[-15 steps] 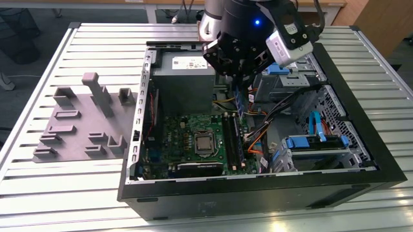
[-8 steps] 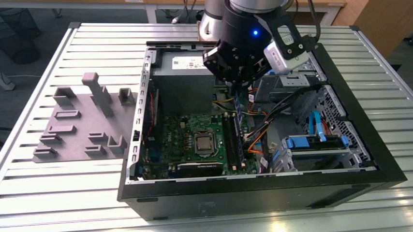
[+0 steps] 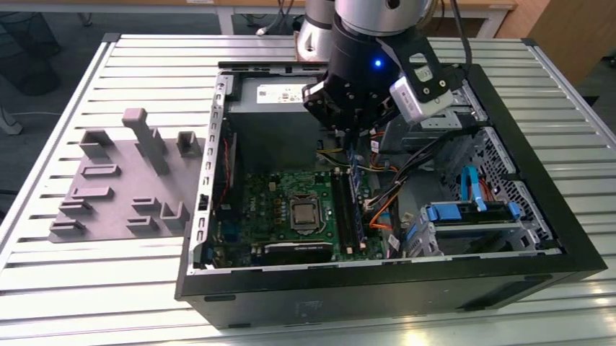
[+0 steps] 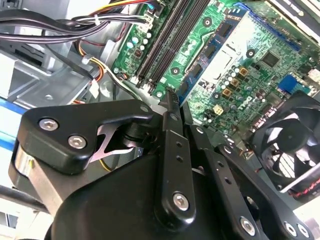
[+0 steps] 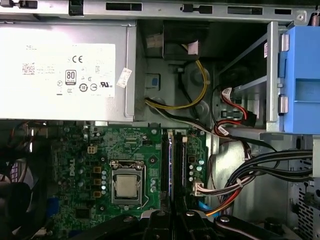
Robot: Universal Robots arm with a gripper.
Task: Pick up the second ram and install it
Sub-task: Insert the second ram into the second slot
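My gripper [image 3: 353, 140] hangs inside the open computer case [image 3: 385, 281], above the far end of the long black memory slots [image 3: 342, 209]. Its fingers [image 4: 171, 115] are pressed together on the second ram [image 5: 171, 165], which appears edge-on as a thin blue strip. That strip runs in line with the slots [image 5: 164, 160] on the green motherboard [image 5: 100, 150]. In the exterior view the ram [image 3: 353, 169] is a narrow blue sliver just below the fingers. The gripper [image 5: 172, 217] sits directly over the slot row. Whether the ram touches a slot cannot be told.
The processor socket [image 3: 305, 213] lies beside the slots. Bundled black cables [image 5: 250, 175] and a light-blue drive bracket [image 3: 467, 213] crowd the case's other side. The power supply [image 5: 65, 65] fills the far end, and a fan [image 4: 287, 145] sits nearby. A grey fixture tray [image 3: 125, 187] lies outside the case.
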